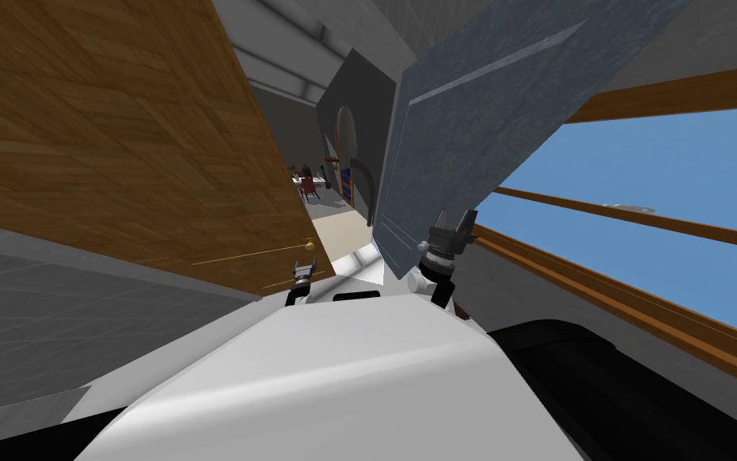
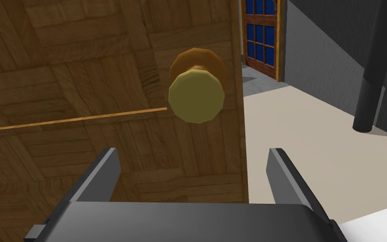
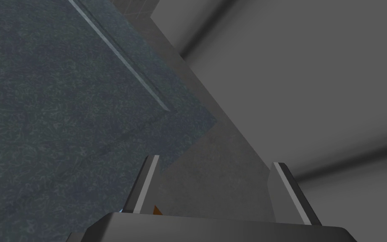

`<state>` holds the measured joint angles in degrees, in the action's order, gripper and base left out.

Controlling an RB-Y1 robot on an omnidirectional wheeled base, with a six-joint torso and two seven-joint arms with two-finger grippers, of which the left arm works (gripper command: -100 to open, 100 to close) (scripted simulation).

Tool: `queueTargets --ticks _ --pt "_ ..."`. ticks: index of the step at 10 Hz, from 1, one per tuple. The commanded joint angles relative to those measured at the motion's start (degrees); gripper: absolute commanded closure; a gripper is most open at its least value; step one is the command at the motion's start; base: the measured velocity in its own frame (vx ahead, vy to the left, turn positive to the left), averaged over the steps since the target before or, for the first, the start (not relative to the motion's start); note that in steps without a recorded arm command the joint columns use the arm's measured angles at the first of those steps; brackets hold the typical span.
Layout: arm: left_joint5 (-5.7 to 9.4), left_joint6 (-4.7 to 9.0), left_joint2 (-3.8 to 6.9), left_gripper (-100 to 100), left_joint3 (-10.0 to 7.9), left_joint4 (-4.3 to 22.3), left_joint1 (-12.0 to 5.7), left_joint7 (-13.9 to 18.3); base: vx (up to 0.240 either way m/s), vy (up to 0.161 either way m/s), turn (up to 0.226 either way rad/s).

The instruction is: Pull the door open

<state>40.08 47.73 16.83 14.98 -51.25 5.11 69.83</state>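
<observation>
A brown wooden door (image 1: 118, 136) stands ajar at my left, with a gap along its free edge. Its round brass knob (image 2: 196, 96) sits close to that edge (image 1: 309, 245). My left gripper (image 2: 192, 168) is open a short way in front of the knob, which lies ahead of the gap between the fingers and untouched. In the head view the left gripper (image 1: 306, 267) shows just below the knob. My right gripper (image 1: 454, 220) is raised at the right before a blue-grey panel, its fingers (image 3: 146, 180) open and empty.
Through the gap a beige floor (image 2: 314, 143) leads to a far room with a chair (image 1: 309, 187) and a blue-paned wooden door (image 2: 261, 33). A dark post (image 2: 371, 84) stands right of the opening. The blue-grey panel (image 1: 478, 128) and a wood-framed window (image 1: 646, 216) are on my right.
</observation>
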Motion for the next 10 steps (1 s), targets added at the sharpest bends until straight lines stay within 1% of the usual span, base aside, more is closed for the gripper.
queueTargets --ticks 1,4,5,6,7,9,10 --pt "0.88 0.02 0.1 -100 0.57 -0.2 0.03 2.7 -0.068 0.016 -0.045" --pt "2.09 0.07 0.23 -100 1.34 -0.5 0.07 6.2 -0.06 0.018 -0.037" --pt "1.82 0.06 0.19 -100 1.17 -0.4 0.06 5.3 -0.023 0.008 -0.006" --pt "2.3 0.72 1.32 -100 0.65 0.4 0.45 6.9 0.112 0.005 -0.189" --pt "2.42 0.89 1.61 -100 0.51 0.6 0.55 7.3 0.202 -0.031 -0.115" --pt "2.9 1.62 2.86 -100 -0.1 1.6 0.98 8.8 0.211 -0.008 -0.094" --pt "3.14 1.99 3.49 -100 -0.41 2.0 1.2 9.5 0.224 0.042 -0.125"
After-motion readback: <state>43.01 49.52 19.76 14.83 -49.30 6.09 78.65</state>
